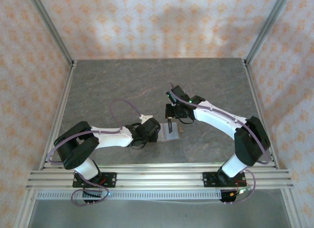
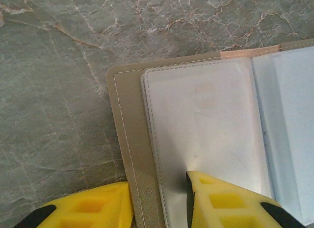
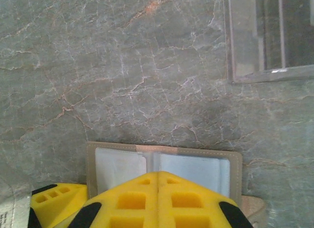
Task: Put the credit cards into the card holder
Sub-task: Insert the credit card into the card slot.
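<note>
Left gripper: part-spread, frame bottom, straddling flat tan stitched card holder's edge.
Right gripper: pressed together — card inside, cannot tell.
Risk: holder skids — loosely pinned.

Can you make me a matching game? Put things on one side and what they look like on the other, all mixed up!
Things:
1. card holder
2. right gripper
3. table
4. clear plastic rack

Looks:
A. yellow, shut tight
B. grey stone with pale cracks
C. lying open, tan rim around see-through sleeves
D. see-through, apart from the holder

Pairs: 1-C, 2-A, 3-B, 4-D
</note>
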You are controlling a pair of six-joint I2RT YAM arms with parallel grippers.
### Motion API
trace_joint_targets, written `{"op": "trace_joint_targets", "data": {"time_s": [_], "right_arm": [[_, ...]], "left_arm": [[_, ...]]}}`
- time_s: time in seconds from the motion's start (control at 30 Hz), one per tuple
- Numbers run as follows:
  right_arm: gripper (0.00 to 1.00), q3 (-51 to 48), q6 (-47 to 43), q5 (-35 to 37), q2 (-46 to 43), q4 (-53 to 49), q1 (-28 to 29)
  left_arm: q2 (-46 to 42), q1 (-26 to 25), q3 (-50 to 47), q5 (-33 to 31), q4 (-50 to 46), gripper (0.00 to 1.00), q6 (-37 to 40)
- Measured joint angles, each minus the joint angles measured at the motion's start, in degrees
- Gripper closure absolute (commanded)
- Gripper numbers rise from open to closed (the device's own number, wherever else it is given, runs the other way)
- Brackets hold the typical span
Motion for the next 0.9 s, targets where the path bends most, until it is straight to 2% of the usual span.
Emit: {"op": "trace_joint_targets", "data": {"time_s": [0.37, 0.9], "right_arm": [[1.0, -3.39, 2.99, -0.13, 1.88, 7.39, 1.44], [1.0, -3.37, 2.95, 2.25, 6.56, 7.58, 2.03]], "left_arm": [[0.09, 0.0, 0.0, 0.0, 0.0, 0.67, 0.0], [0.09, 0.0, 0.0, 0.0, 0.0, 0.67, 0.0]]}}
